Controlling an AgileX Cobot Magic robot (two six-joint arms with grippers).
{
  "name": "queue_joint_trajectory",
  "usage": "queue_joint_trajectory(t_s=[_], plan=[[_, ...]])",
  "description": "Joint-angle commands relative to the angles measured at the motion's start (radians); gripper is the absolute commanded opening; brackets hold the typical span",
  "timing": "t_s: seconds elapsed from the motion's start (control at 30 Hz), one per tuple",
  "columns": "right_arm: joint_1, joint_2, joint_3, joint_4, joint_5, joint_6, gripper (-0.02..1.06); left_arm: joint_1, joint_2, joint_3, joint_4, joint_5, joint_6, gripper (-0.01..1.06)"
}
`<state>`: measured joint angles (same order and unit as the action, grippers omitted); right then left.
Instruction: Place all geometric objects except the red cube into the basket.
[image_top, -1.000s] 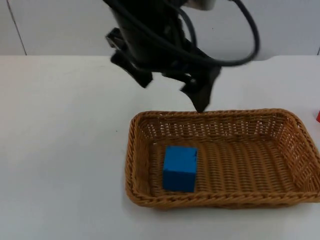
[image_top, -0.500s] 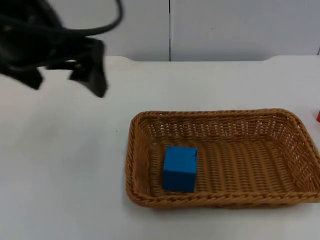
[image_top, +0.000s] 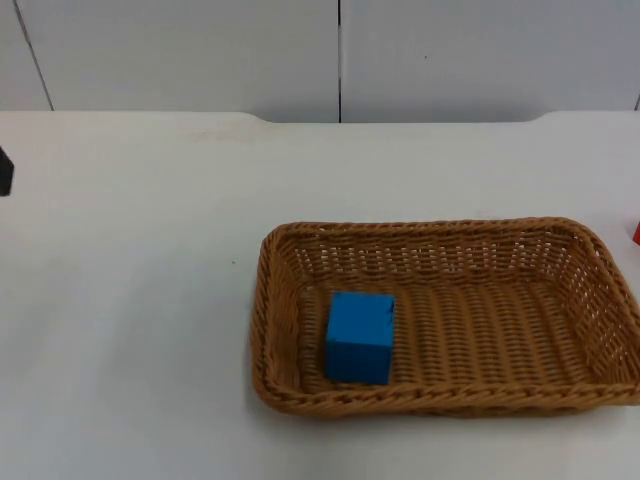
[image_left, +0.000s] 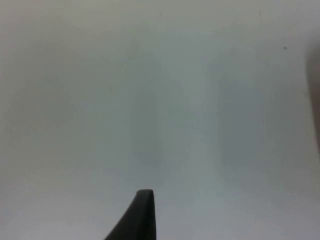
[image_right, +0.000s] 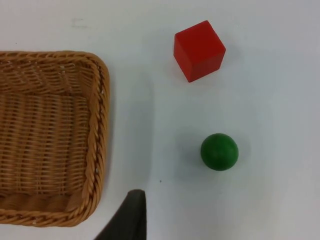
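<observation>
A blue cube (image_top: 359, 337) lies inside the wicker basket (image_top: 440, 396), towards its left end. In the right wrist view a red cube (image_right: 199, 50) and a green ball (image_right: 219, 151) rest on the white table beside the basket's end rim (image_right: 98, 130), apart from it and from each other. A sliver of the red cube (image_top: 636, 233) shows at the table's right edge. My right gripper (image_right: 131, 220) hovers over the table between the basket and the ball. A dark piece of my left gripper (image_top: 4, 171) sits at the far left; it (image_left: 141, 217) looks onto bare table.
The white table top (image_top: 140, 300) spreads wide to the left of the basket and behind it. The grey partition wall (image_top: 340, 55) closes the far side.
The left arm has swung away from above the basket's far rim to the table's far left edge. The blue cube and the basket have stayed put.
</observation>
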<state>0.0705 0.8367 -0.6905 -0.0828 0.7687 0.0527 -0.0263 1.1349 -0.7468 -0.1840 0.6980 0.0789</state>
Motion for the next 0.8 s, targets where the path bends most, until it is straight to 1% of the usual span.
queue_joint_trajectory(t_s=[0.0,0.17,0.3,0.53,0.67,0.7,0.77], plan=[[-0.005,-0.004,0.000,0.003,-0.001,-0.011,1.05,0.003,-0.047,0.007,-0.009,0.012,-0.005,1.05],[-0.005,-0.004,0.000,0.005,0.011,-0.019,1.05,0.003,-0.084,0.007,-0.007,0.011,-0.001,1.05],[-0.005,-0.004,0.000,0.005,0.018,-0.036,1.05,0.003,-0.084,0.007,-0.007,0.027,0.011,1.05],[-0.005,-0.001,-0.006,0.005,0.030,-0.038,1.05,0.003,-0.086,0.007,-0.007,0.028,0.022,1.05],[-0.005,0.102,-0.040,0.003,0.086,-0.046,1.05,0.003,-0.086,0.007,-0.007,0.028,0.026,1.05],[-0.005,0.102,-0.040,0.003,0.086,-0.046,1.05,0.003,-0.086,0.007,-0.007,0.028,0.026,1.05],[-0.005,0.179,-0.072,0.003,0.100,-0.046,1.05,0.003,-0.086,0.007,-0.007,0.028,0.030,1.05]])
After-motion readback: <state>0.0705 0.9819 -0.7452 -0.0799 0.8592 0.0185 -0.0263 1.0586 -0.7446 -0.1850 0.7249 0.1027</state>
